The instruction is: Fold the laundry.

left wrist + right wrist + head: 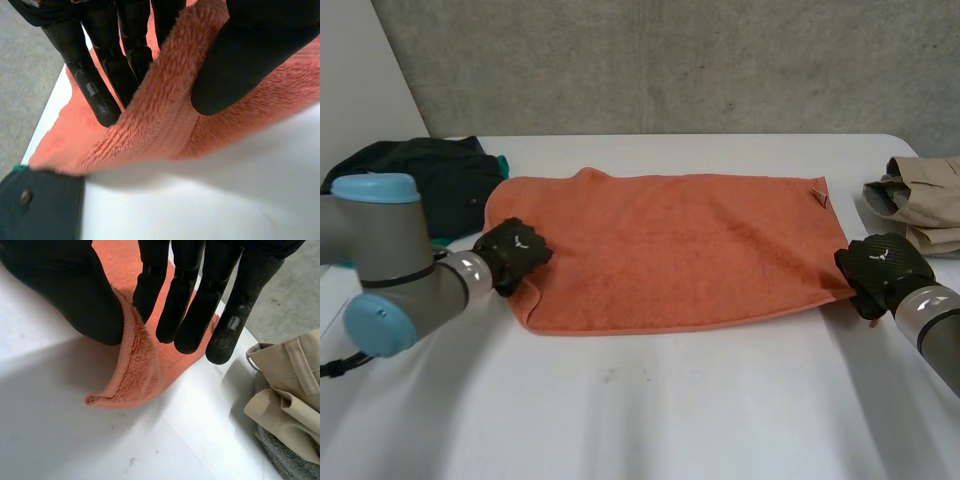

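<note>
I have the orange towel (670, 250) lying flat across the middle of the white table (650, 410), long side running left to right, with a small tag (817, 193) at its far right corner. My left hand (512, 252) sits on the towel's left edge, close to the near left corner. In the left wrist view its fingers (95, 90) run straight and close together along one face of the lifted edge, the thumb (250, 55) presses on the other, and the pile is pinched between them. My right hand (880, 268) is at the near right corner. In the right wrist view the fingers (190, 305) are straight and side by side over the cloth, the thumb (75, 295) is on the opposite face, and the hem stands up between them in a pinch while the corner tip hangs free above the table. A dark garment (440, 180) lies heaped at the far left, just beside the towel's left end; the left wrist view shows a small round fastener on it. A folded beige garment (925, 200) sits at the right edge, near the right hand but apart from the towel, with a piece of grey knit (285, 460) under it. A grey concrete wall (670, 60) stands behind the table.
</note>
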`<act>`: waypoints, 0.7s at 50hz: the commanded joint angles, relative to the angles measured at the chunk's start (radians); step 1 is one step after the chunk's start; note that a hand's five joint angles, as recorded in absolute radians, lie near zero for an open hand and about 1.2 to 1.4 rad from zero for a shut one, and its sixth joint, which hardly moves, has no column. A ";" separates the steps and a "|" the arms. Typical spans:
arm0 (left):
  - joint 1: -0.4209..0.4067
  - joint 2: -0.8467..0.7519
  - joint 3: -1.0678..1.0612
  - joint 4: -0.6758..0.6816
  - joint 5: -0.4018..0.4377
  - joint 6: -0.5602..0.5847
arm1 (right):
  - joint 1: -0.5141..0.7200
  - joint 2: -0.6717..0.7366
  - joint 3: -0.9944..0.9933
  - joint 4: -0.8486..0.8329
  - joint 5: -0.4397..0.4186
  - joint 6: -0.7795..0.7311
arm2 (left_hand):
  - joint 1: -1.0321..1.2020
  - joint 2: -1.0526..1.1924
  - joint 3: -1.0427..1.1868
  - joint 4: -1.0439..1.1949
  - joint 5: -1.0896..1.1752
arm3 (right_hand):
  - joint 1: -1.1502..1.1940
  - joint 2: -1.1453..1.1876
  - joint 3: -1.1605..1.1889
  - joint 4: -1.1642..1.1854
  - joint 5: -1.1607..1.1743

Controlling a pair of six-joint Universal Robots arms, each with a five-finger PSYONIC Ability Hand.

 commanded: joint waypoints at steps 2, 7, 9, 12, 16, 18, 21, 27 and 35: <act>0.075 0.338 -0.360 -0.001 -0.031 -0.005 | -0.012 -0.124 -0.009 0.268 0.003 -0.248 | 0.256 0.203 0.215 0.202 0.233 | 0.398 0.217 0.209 0.209 0.225; 0.103 0.564 -0.535 -0.054 -0.058 -0.043 | -0.078 -0.216 0.011 0.521 0.009 -0.452 | 0.256 0.203 0.215 0.202 0.233 | 0.398 0.217 0.209 0.209 0.225; 0.117 0.647 -0.593 -0.146 -0.075 -0.089 | -0.101 -0.237 0.026 0.587 0.009 -0.508 | 0.256 0.203 0.215 0.202 0.233 | 0.398 0.217 0.209 0.209 0.225; 0.129 0.695 -0.629 -0.253 -0.069 -0.122 | -0.145 -0.257 0.043 0.672 0.000 -0.597 | 0.256 0.203 0.215 0.202 0.233 | 0.398 0.217 0.209 0.209 0.225; 0.134 0.696 -0.641 -0.300 -0.054 -0.137 | -0.158 -0.257 0.031 0.667 -0.002 -0.624 | 0.256 0.203 0.215 0.202 0.233 | 0.398 0.217 0.209 0.209 0.225; 0.135 0.683 -0.629 -0.248 -0.051 -0.142 | -0.154 -0.247 0.020 0.643 -0.002 -0.621 | 0.256 0.203 0.215 0.202 0.233 | 0.398 0.217 0.209 0.209 0.225; 0.128 0.620 -0.588 -0.127 -0.055 -0.164 | -0.142 -0.210 -0.012 0.557 0.007 -0.611 | 0.256 0.203 0.215 0.202 0.233 | 0.398 0.217 0.209 0.209 0.225; 0.112 0.482 -0.468 0.056 -0.062 -0.302 | -0.034 -0.038 -0.164 0.353 0.055 -0.514 | 0.256 0.203 0.215 0.202 0.233 | 0.398 0.217 0.209 0.209 0.225; 0.042 0.203 -0.223 0.304 -0.202 -0.376 | 0.091 0.195 -0.418 0.150 0.153 -0.477 | 0.256 0.203 0.215 0.202 0.233 | 0.398 0.217 0.209 0.209 0.225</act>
